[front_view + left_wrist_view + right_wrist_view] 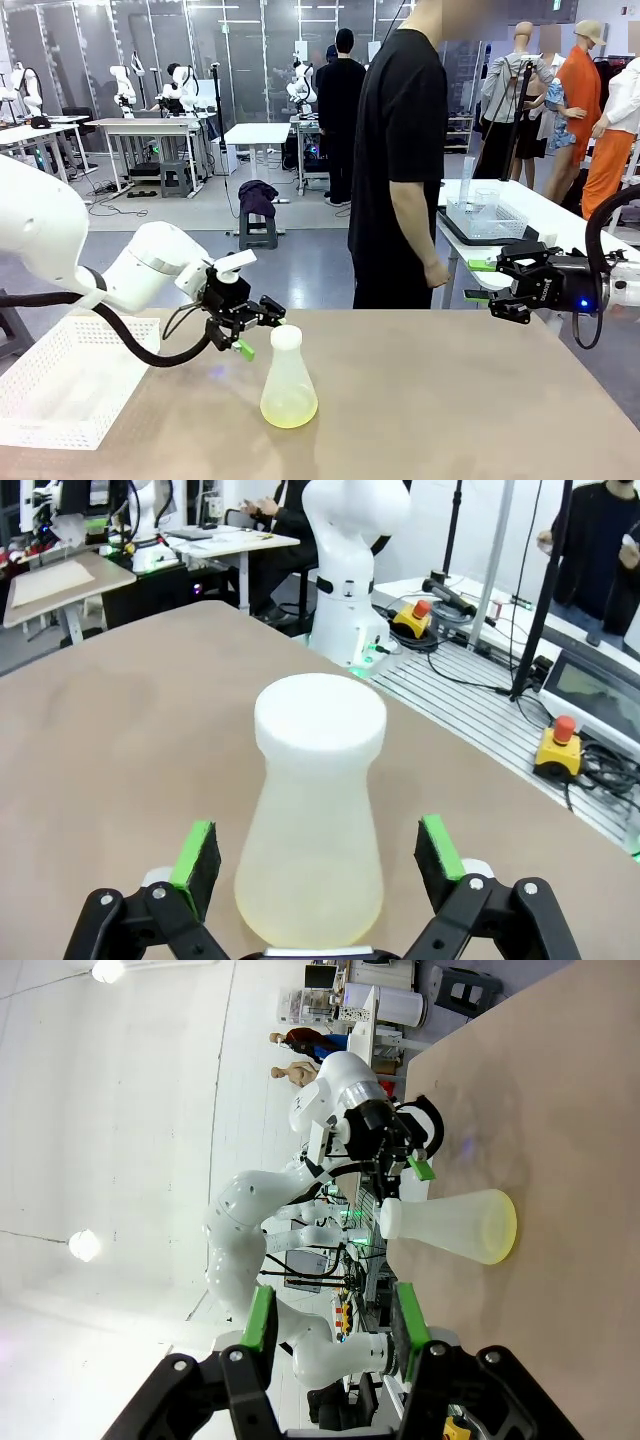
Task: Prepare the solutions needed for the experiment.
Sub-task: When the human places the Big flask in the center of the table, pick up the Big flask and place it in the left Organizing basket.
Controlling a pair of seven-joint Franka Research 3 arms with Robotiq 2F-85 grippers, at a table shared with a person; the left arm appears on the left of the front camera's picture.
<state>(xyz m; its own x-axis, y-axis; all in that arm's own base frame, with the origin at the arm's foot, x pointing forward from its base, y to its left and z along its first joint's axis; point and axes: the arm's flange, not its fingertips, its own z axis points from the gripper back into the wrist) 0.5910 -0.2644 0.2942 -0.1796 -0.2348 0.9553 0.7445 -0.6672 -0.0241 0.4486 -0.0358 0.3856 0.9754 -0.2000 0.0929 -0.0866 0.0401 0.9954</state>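
Note:
A frosted conical flask stands upright near the middle of the table, with a small amount of pale yellow-green solution in its bottom. My left gripper is open at the height of the flask's neck, just to its left. In the left wrist view the flask sits between the green pads, with a gap on each side. My right gripper hangs open and holds nothing above the table's far right edge. The right wrist view shows its own open gripper and, farther off, the flask.
A white mesh basket lies on the table's left end, under my left arm. A person in black stands at the far side, arm hanging. Behind on the right, a side table carries a tray of clear containers.

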